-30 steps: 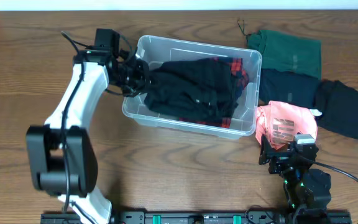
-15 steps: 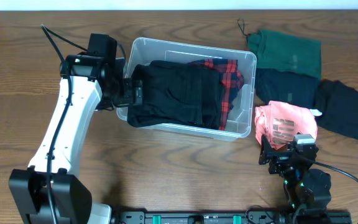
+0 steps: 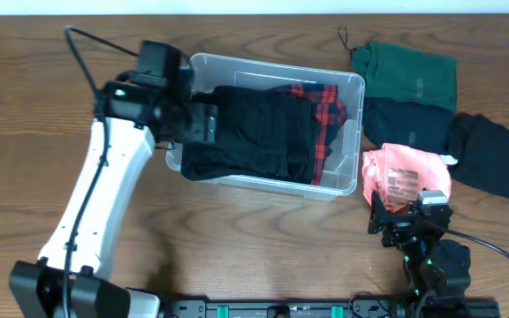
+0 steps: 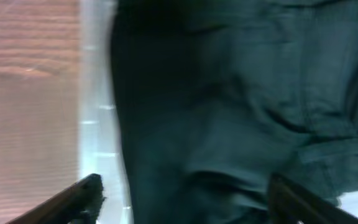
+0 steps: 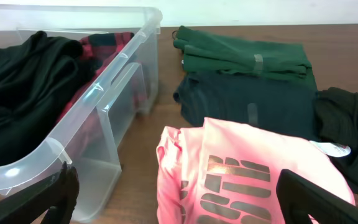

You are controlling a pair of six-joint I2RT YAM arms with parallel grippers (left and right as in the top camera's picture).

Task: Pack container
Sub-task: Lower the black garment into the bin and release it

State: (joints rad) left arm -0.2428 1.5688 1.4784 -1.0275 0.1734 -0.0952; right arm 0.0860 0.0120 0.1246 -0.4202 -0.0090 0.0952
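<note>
The container (image 3: 277, 64) is a clear bin at the table's middle. A black garment (image 3: 254, 132) fills most of it, lying over a red plaid one (image 3: 328, 99). My left gripper (image 3: 203, 122) hangs over the bin's left end. In the left wrist view that gripper (image 4: 185, 199) is open, one finger over the bin's wall (image 4: 98, 124) and the other over the black garment (image 4: 229, 112), with nothing gripped. My right gripper (image 3: 405, 212) stands open at the near edge of a pink shirt (image 3: 406, 177). The right wrist view has the gripper (image 5: 179, 205) low over the pink shirt (image 5: 247, 168).
Right of the bin lie a folded green garment (image 3: 409, 75), a dark navy one (image 3: 409, 124) and a black one (image 3: 491, 155). Bare wood table lies left of and in front of the bin.
My left gripper has opened and let go of the black garment, which now lies flatter in the bin. The bin has slid slightly left. The right arm has not moved.
</note>
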